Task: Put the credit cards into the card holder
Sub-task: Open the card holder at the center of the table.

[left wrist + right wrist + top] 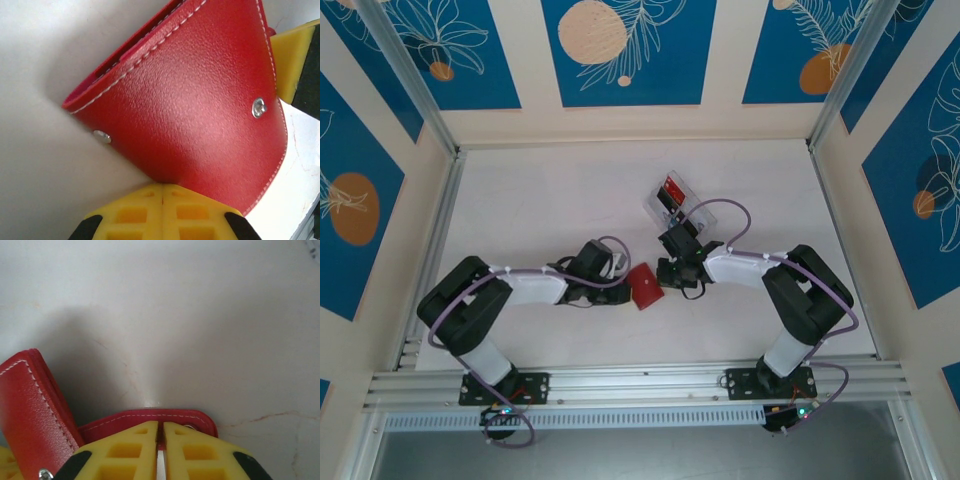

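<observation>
Grips wallet (643, 285) with right pincer; left pincer is shut. Finds cards (670, 190) at one o'clock, nearer right arm (770, 275).

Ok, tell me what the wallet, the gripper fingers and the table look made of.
Wallet: red leather or a leather-like synthetic, going by the pebbled grain, white edge stitching and metal studs. Fingers: matte yellow plastic, perhaps rubbery, with moulded square recesses. Table: smooth pale surface with faint veins, so marble-look laminate or stone.
</observation>
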Tool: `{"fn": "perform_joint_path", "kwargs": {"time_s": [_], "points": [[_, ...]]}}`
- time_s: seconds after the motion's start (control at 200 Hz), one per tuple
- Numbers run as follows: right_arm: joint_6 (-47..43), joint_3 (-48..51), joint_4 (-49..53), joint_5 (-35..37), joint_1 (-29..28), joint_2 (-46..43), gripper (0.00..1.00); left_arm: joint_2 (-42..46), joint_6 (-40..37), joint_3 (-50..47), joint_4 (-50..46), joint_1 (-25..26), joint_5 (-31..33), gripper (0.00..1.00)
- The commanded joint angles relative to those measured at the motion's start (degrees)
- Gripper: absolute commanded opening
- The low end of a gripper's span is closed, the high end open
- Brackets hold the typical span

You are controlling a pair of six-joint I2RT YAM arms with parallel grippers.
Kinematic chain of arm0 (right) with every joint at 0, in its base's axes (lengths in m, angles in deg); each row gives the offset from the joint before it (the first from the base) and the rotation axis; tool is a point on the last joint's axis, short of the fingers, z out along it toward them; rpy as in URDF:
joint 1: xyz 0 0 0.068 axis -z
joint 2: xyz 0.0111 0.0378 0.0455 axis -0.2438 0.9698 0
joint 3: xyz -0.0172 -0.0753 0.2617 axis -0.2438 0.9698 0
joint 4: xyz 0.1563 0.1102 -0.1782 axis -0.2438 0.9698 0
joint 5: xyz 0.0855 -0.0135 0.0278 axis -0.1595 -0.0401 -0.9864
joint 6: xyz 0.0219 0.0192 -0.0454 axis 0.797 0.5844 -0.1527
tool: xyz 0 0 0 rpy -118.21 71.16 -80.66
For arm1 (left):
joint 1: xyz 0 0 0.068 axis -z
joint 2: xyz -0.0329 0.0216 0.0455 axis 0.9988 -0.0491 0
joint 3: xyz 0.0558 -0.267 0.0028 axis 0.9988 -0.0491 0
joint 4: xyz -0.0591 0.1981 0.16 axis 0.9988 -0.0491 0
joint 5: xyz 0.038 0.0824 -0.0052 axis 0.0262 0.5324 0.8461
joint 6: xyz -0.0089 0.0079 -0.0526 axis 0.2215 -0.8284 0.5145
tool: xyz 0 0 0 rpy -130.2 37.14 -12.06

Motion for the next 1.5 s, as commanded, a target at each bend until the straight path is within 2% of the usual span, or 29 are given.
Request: {"fn": "perform_joint_path", "kwargs": {"time_s": [0.0, 0.25, 0.595, 0.765, 0.94, 1.045, 1.245, 1.496], "points": [[-1.10, 1.54, 1.52, -3.33, -0.44, -0.18, 0.19, -2.26, 0.20, 1.80, 0.89, 1.19, 1.56, 0.02], [-2.14, 1.87, 1.94, -4.82, -0.87, -4.07, 0.28, -3.35, 0.03, 1.94, 1.09, 1.47, 2.04, 0.02], [-3.94, -1.35, 8.53, -0.21, -2.70, -7.25, 0.59, -2.94, -1.02, 3.02, 0.12, 1.49, 2.47, 0.07], [-3.49, -3.89, 13.11, 4.52, -3.94, -5.93, 0.62, -2.23, -1.70, 3.93, -1.32, 1.48, 3.05, 0.09], [-1.77, -6.32, 18.80, 13.27, -5.26, -5.23, 0.63, -1.85, -2.43, 4.39, -2.74, 1.51, 3.64, 0.09], [-1.47, -6.71, 19.73, 15.11, -5.45, -5.00, 0.63, -2.14, -2.49, 4.56, -2.80, 1.49, 3.49, 0.09], [-3.42, -4.77, 13.52, 7.88, -5.78, -6.64, 0.68, -2.38, -2.48, 4.57, -2.25, 1.50, 3.02, 0.11], [-4.51, -4.32, 6.71, -2.23, -5.80, -6.58, 0.70, -1.31, -1.48, 5.71, -4.21, 1.38, 4.14, 0.27]]}}
